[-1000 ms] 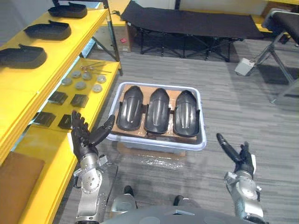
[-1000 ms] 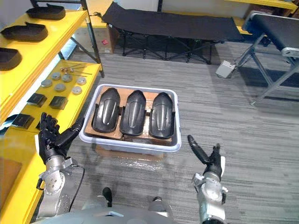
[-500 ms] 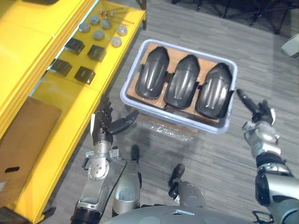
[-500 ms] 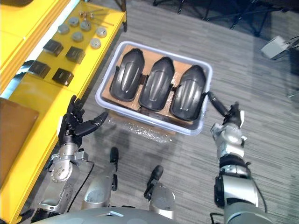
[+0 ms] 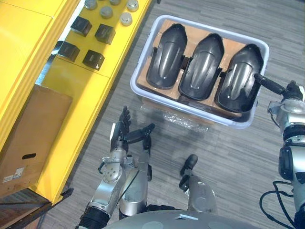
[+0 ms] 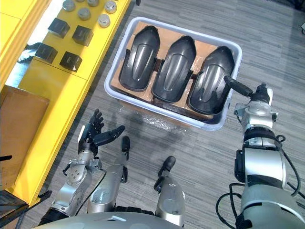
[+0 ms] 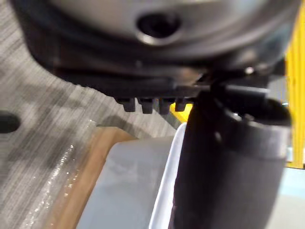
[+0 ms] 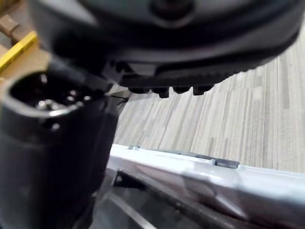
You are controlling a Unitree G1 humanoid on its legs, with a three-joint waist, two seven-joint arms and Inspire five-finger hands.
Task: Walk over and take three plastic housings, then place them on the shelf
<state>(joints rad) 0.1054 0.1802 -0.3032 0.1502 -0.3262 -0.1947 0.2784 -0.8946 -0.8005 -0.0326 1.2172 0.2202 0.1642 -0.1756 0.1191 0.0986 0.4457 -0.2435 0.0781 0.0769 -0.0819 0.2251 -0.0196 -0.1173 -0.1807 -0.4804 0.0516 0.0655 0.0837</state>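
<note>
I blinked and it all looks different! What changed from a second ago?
The camera moved closer over the bin. The right hand came up to the bin's right end, beside the rightmost housing, open, holding nothing. The left hand stays open, short of the bin. All three housings still lie in it.

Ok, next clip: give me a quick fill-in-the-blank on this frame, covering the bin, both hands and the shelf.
1. The bin on the floor holds ___ black housings side by side.
2. The left hand hangs over the floor, holding nothing, its fingers ___.
3. The right hand reaches to the bin's rim on the robot's ___ side.
4. The shelf beside the bin is coloured ___.

Missing words: three; open; right; yellow.
</note>
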